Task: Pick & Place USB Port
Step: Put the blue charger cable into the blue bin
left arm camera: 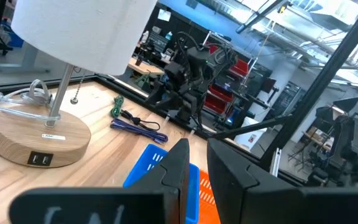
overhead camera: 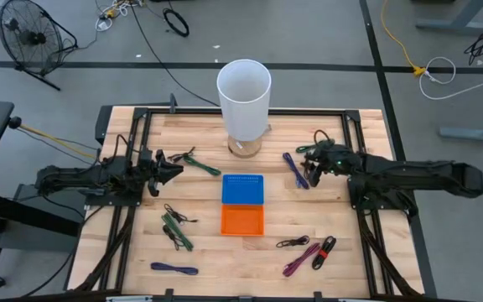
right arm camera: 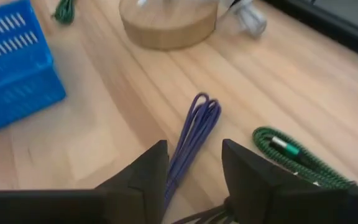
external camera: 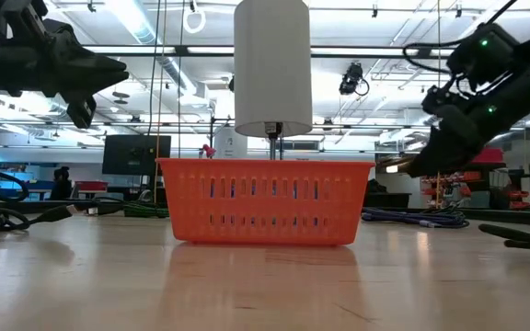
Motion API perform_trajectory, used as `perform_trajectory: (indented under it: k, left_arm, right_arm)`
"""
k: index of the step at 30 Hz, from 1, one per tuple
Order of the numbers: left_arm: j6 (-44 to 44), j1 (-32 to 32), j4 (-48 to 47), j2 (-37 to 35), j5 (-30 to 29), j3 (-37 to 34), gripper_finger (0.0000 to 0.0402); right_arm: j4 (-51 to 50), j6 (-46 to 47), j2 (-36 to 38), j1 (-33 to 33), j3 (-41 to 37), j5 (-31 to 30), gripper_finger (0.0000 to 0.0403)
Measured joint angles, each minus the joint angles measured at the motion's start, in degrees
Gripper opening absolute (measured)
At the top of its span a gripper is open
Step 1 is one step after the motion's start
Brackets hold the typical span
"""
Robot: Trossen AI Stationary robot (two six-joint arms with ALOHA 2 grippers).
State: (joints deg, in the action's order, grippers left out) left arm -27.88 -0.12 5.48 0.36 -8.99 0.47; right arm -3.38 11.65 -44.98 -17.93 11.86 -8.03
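Several bundled USB cables lie flat on the wooden table. My right gripper [overhead camera: 311, 170] [right arm camera: 194, 152] is open at the far right, tilted down and just above a purple bundle [overhead camera: 297, 172] [right arm camera: 194, 124], with a finger on either side of the bundle's near end. It touches nothing. A green bundle [right arm camera: 291, 155] lies beside the purple one. My left gripper [overhead camera: 177, 170] [left arm camera: 197, 177] hovers at the left, pointing level, with a narrow gap between its fingers and nothing in it. Another green bundle [overhead camera: 198, 162] lies just beyond it.
A white-shaded lamp [overhead camera: 243, 88] stands at the far middle on a round wooden base [left arm camera: 39, 140]. A blue basket [overhead camera: 242, 189] and an orange basket [overhead camera: 242, 220] sit at the table's centre. More bundles lie near left [overhead camera: 177, 232] [overhead camera: 174, 268] and near right [overhead camera: 302, 258].
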Motion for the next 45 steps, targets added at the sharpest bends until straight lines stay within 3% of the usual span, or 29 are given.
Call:
perform_trajectory:
  k: [19,34,45]
  left_arm:
    - [0.04,0.0,-0.03,0.0,-4.54,0.0,0.006]
    - [0.02,-0.01,-0.03,0.0,-4.53,0.0,0.006]
    - [0.02,-0.01,-0.03,0.0,-4.52,0.0,0.006]
  right_arm:
    - [4.83,1.76,-10.92,0.04,-0.02,2.51,0.0277]
    - [13.27,2.9,-22.16,0.04,-0.02,2.37,0.0278]
    - [16.58,2.47,-28.2,0.04,0.04,-1.83,0.0272]
